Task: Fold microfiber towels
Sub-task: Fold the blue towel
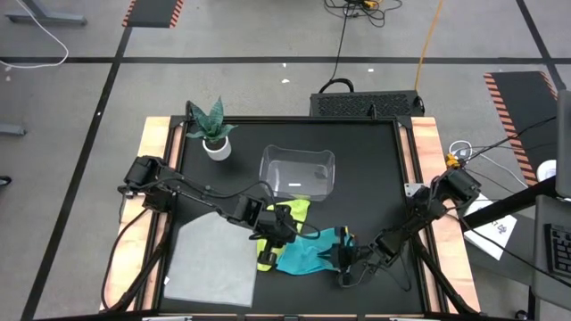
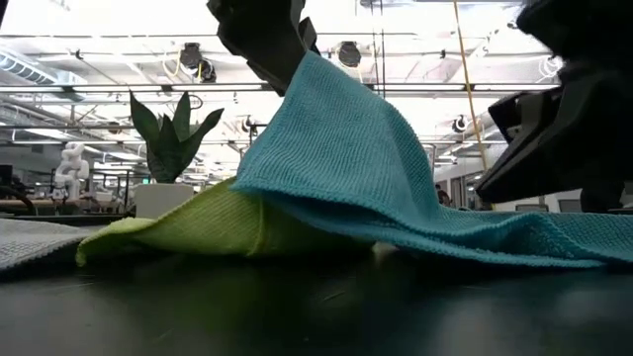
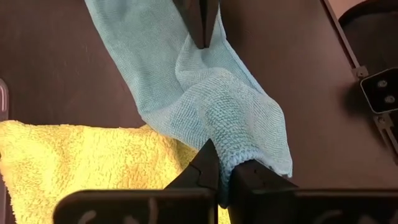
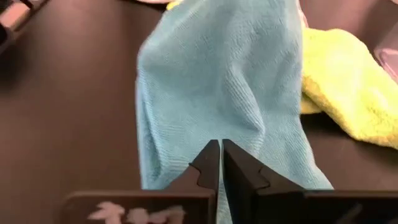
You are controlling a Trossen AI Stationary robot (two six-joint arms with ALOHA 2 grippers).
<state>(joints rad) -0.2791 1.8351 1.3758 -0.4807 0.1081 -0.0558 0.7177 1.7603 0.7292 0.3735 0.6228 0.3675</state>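
Note:
The teal blue towel (image 1: 308, 254) hangs from my left gripper near the table's front middle. Its left part drapes over the yellow-green towel (image 1: 294, 214), which lies crumpled on the table. The light grey towel (image 1: 210, 259) lies flat at the front left. My left gripper (image 1: 287, 234) is shut on the teal towel's left end. My right gripper (image 1: 343, 260) is shut but empty, just above its right end. In the low view the teal towel (image 2: 396, 168) slopes down from my left gripper (image 2: 272, 49) to the table. My left gripper pinches a bunched end of the teal towel (image 3: 233, 152) between its two fingers, in several layers. That end is lifted well above the table. The cloth hangs from it and slopes down over the yellow-green towel (image 3: 74, 162). My right gripper holds its two closed fingers just above the teal towel's opposite end (image 4: 230, 134), coming from the table's right side. That end stays low, and the cloth near it (image 2: 554, 247) lies on the table.
A clear plastic bin (image 1: 297, 172) stands behind the towels at the table's middle. A potted plant (image 1: 214, 134) stands at the far left. Bare black tabletop (image 1: 375, 178) lies to the right of the bin.

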